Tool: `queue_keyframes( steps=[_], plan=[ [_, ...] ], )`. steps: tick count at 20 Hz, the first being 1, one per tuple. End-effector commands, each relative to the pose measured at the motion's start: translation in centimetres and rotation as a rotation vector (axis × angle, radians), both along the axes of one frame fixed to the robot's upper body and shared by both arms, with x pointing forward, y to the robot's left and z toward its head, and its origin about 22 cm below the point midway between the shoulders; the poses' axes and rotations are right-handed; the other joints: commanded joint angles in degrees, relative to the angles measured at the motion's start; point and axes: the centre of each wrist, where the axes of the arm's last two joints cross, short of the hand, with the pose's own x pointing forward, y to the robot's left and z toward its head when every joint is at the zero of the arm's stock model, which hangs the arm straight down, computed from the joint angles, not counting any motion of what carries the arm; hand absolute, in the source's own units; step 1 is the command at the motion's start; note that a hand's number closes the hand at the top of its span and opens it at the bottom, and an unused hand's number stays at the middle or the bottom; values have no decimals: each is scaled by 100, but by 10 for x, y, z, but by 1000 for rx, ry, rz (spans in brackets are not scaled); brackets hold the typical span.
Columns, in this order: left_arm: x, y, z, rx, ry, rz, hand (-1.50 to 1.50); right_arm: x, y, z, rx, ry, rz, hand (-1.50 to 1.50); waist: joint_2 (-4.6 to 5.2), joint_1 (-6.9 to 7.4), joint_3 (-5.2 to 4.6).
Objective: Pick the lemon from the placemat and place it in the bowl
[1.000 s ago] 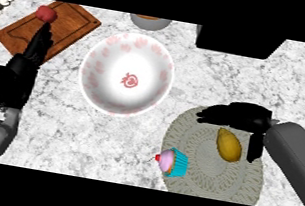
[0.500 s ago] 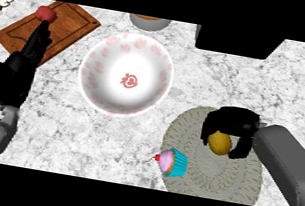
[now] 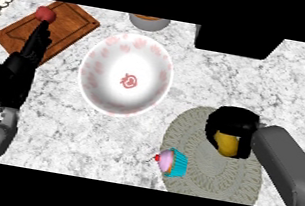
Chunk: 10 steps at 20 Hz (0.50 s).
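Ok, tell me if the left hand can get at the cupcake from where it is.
Probably yes, with a long reach. The left hand rests open at the counter's left, and bare counter lies between it and the cupcake on the placemat's near-left edge.

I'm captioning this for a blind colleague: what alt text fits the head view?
The right robot hand curls round a lemon on a round placemat, with a cupcake at the mat's left edge. A white bowl sits to the upper left. The left robot hand rests open near a wooden board.
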Motion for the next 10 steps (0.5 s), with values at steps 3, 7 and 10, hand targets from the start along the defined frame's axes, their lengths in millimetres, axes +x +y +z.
queue_keyframes(
  steps=[3, 7, 10],
  plan=[
    [0, 0, -1, 20, 6, 1, 0, -35, 163, -24, 85, 80, -167, 150, -68, 20, -1],
    [-1, 0, -5, 17, 25, -2, 0, -39, 168, -25, 62, 75, -315, 150, -128, 68, -9],
    [0, -4, -7, 4, 33, -18, 0, -37, 176, -10, 94, 31, -434, 150, -152, 179, 5]
  ],
)
